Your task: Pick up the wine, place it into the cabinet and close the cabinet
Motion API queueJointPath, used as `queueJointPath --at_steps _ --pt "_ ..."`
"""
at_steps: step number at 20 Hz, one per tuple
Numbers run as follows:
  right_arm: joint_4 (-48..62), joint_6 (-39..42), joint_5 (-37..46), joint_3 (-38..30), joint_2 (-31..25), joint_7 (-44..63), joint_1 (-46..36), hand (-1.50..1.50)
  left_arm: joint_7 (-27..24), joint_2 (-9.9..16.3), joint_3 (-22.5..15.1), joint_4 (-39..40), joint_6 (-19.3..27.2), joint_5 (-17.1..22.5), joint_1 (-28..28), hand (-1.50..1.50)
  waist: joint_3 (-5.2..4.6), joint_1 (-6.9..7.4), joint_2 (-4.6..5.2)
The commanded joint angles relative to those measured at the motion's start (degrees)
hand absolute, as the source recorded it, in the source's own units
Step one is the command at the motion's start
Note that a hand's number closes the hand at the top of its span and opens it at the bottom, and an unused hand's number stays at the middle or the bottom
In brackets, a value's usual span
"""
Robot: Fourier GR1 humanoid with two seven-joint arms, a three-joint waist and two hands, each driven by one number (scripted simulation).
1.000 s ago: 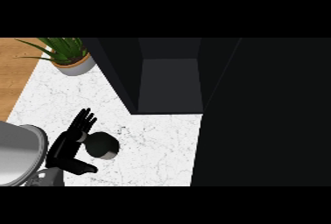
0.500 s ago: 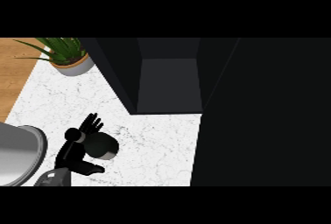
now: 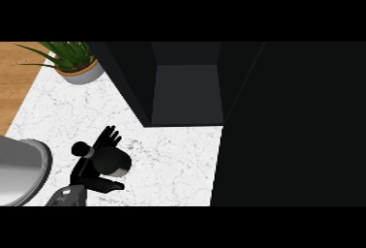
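The wine bottle (image 3: 116,163) stands on the white marble counter (image 3: 172,155) at the lower left, seen from above as a dark round shape with a pale rim. My left hand (image 3: 89,169) is pressed against its left side. The fingers (image 3: 107,139) reach straight past the bottle's far side and the thumb (image 3: 107,185) lies along its near side. The dark cabinet (image 3: 186,92) stands open behind the counter, its inside grey and bare. My right hand shows nowhere.
A potted plant (image 3: 75,68) stands at the back left, next to a wooden surface (image 3: 18,77). A grey rounded basin (image 3: 18,169) sits at the left edge. A large black panel (image 3: 293,126) fills the right half of the view.
My left hand has slid right and a little forward until it came up against the bottle, thumb and fingers on either side. The bottle has stayed in place.
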Motion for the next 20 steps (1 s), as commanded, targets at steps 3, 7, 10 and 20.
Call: queueJointPath --at_steps 3,7,10,20 --pt "-5.18 -0.98 -0.84 1.73 0.4 3.04 1.13 -1.5 -7.0 -2.15 -1.5 0.8 -5.24 -0.77 -0.36 -1.5 0.01 0.36 -0.1" --pt "-2.54 0.84 -1.61 0.76 1.03 -2.89 4.95 -1.5 -7.4 -2.97 -0.08 2.36 -3.01 0.59 -3.5 -1.5 0.04 0.14 0.03" --pt "-1.39 1.7 -2.86 -0.62 0.31 -3.42 4.09 -1.5 -8.94 -3.02 -0.04 3.13 -4.02 0.9 -2.98 1.5 0.05 0.24 0.07" --pt "-3.56 2.04 -4.84 -2.48 -0.53 0.65 3.43 -1.5 -4.52 -6.27 -0.36 2.93 -5.11 3.11 -4.77 1.5 0.06 0.27 -0.03"
